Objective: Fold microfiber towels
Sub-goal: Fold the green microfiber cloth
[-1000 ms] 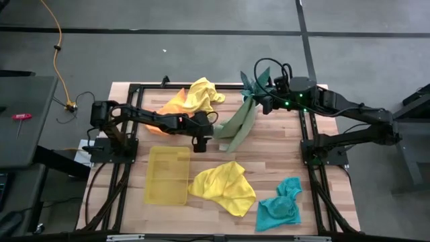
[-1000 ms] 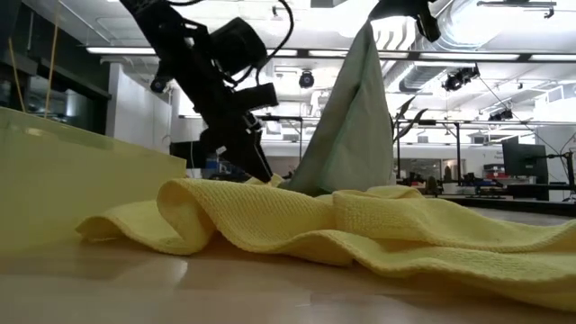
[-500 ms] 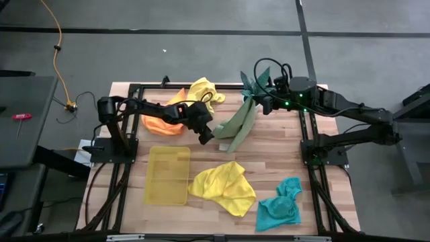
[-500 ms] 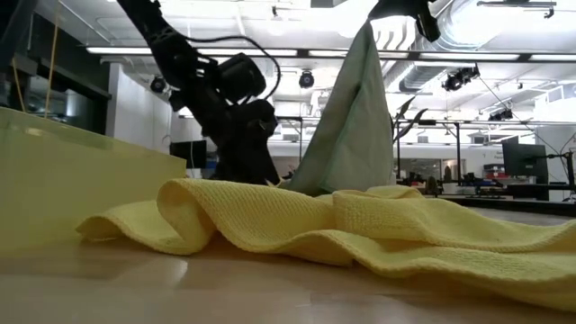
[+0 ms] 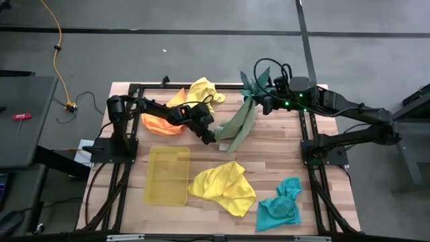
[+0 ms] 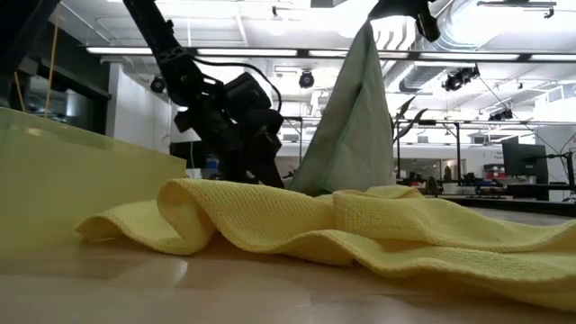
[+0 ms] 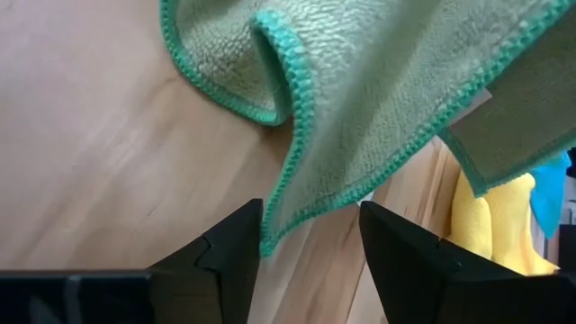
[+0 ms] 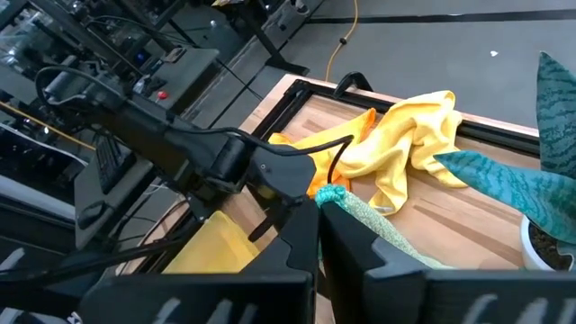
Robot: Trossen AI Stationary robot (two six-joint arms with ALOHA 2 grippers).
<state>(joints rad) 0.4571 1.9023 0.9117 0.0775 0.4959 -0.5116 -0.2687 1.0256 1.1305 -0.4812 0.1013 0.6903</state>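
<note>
My right gripper is raised at the table's far right, shut on an olive-green towel that hangs from it. The towel's lower end lies on the wood. My left gripper is low at that end, open and tilted down. Its two fingers stand on either side of a green-hemmed corner; whether they touch it I cannot tell. An orange towel and a yellow one lie heaped at the far left. A second yellow towel and a teal one lie near the front. My right gripper pinches the olive-green towel's top corner between its two shut fingers, coming from the table's right and slanting down. The towel hangs below as a draped sheet. Its lower end rests on the table.
A translucent yellow tray sits at the near left, right beside the second yellow towel. A small potted plant stands at the far edge beside my right gripper. Bare wood lies between the olive towel and the teal one.
My left gripper has swung toward the table's far right and sunk toward the olive-green towel's lower end, rolling its wrist on the way. My right gripper and the hanging towel have kept still.
</note>
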